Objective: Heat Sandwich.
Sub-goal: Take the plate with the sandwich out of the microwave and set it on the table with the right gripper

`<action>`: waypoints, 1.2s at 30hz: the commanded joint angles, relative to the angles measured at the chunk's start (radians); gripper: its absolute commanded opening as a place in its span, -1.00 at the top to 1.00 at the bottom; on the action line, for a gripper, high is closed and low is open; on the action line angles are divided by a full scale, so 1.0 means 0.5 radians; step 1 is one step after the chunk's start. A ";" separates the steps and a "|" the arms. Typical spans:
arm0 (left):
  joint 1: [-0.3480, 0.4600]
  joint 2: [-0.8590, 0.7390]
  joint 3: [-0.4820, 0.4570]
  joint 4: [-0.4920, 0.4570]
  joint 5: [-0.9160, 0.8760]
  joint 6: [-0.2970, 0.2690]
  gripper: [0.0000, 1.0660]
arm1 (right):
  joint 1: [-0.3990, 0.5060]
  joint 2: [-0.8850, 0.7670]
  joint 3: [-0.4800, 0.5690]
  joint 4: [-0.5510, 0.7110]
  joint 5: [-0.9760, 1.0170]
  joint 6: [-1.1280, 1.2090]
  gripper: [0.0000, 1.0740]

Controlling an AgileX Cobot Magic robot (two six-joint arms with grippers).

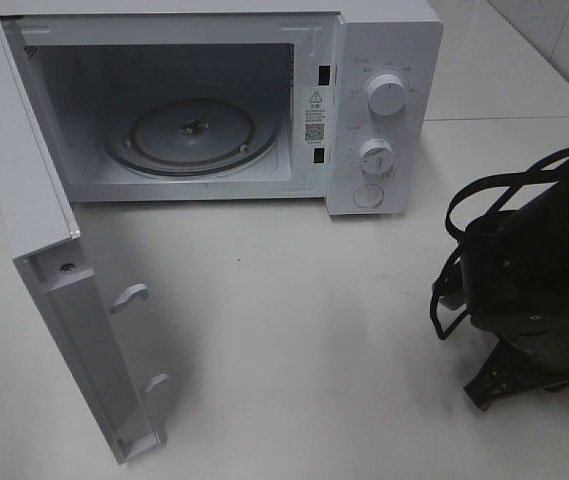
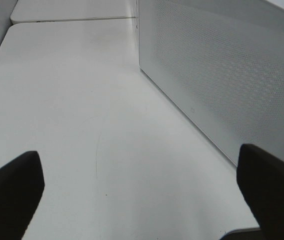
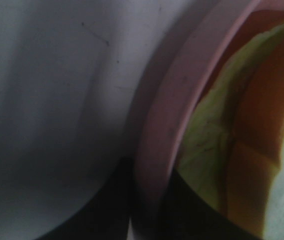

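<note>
- I see the right gripper (image 3: 149, 200) clamped on the plate (image 3: 166, 115) rim; the sandwich (image 3: 241, 125) lies on it, at the desk's (image 1: 294, 320) right edge.
- Left gripper (image 2: 142, 195): jaws wide apart, holding nothing.
- Microwave (image 1: 384, 100) door (image 1: 44, 270) stands open.

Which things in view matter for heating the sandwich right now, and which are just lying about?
For the job:
sandwich
pink plate, rim between the right claw's fingers
microwave, door open, glass turntable bare

Just there:
table
left claw, open, idle behind the door

Microwave (image 1: 384, 110) white; door (image 2: 221, 75) fine dotted mesh. Bench (image 1: 314, 350) white. Plate (image 3: 166, 125) pink. Sandwich (image 3: 251, 135) tan-brown crust, pale green filling (blurred close-up).
</note>
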 commanded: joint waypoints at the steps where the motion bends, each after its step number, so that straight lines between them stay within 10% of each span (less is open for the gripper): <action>1: 0.004 -0.040 0.006 -0.006 0.000 0.006 -0.95 | -0.004 0.004 0.006 -0.032 0.050 0.018 0.58; 27: 0.004 -0.040 0.006 -0.006 0.000 0.006 -0.95 | -0.004 -0.528 0.006 0.474 0.018 -0.744 -0.43; 36: 0.004 -0.040 0.006 -0.006 0.000 0.006 -0.95 | -0.004 -0.924 0.006 0.746 0.030 -1.118 -0.47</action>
